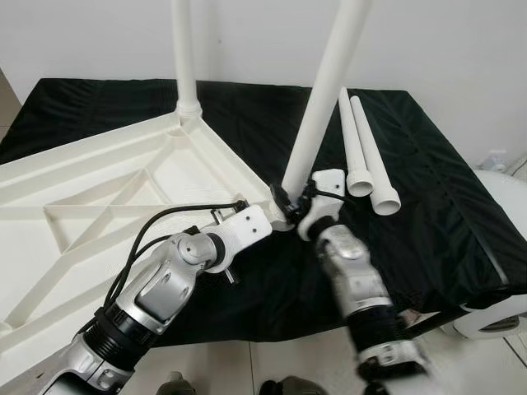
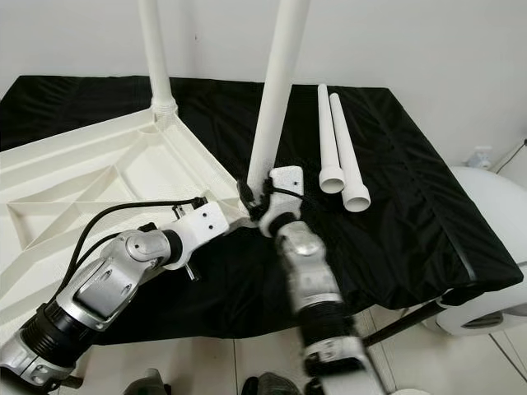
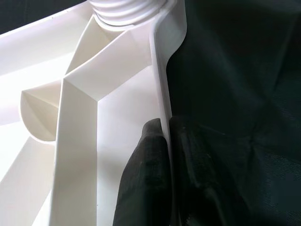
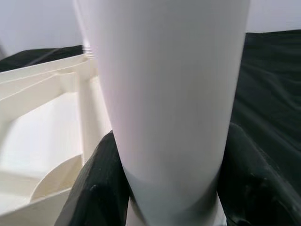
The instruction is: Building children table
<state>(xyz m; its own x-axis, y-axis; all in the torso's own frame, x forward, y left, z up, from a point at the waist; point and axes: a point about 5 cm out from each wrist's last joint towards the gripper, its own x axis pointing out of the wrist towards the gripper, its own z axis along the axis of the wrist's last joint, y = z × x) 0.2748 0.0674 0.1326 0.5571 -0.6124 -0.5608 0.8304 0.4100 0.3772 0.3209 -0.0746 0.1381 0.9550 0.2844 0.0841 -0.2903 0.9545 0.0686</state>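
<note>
Clamping the tall white plastic table leg (image 1: 323, 90) near its lower end, the right gripper (image 1: 290, 204) has one black finger (image 4: 101, 188) on each side of the tube, both pressed against it. The leg tilts a little away from upright, and its foot sits at the near corner of the white ribbed plastic tabletop (image 1: 99, 189), which lies upside down on the black cloth-covered surface (image 1: 445, 197).

Just beside that same corner, the left gripper (image 3: 165, 155) pinches the thin raised rim of the tabletop, one black finger (image 3: 146, 179) inside the rim and the other outside against the cloth, closed tight on the edge. In the left wrist view a threaded white socket (image 3: 127, 9) shows at the corner beyond the fingers.

Farther along the tabletop's edge, a second white leg (image 1: 184, 53) stands upright in its corner socket. Two spare white tapered legs (image 1: 366, 152) lie side by side on the black cloth to the robot's right of the held leg, well apart from both grippers, their wider ends toward the robot.
</note>
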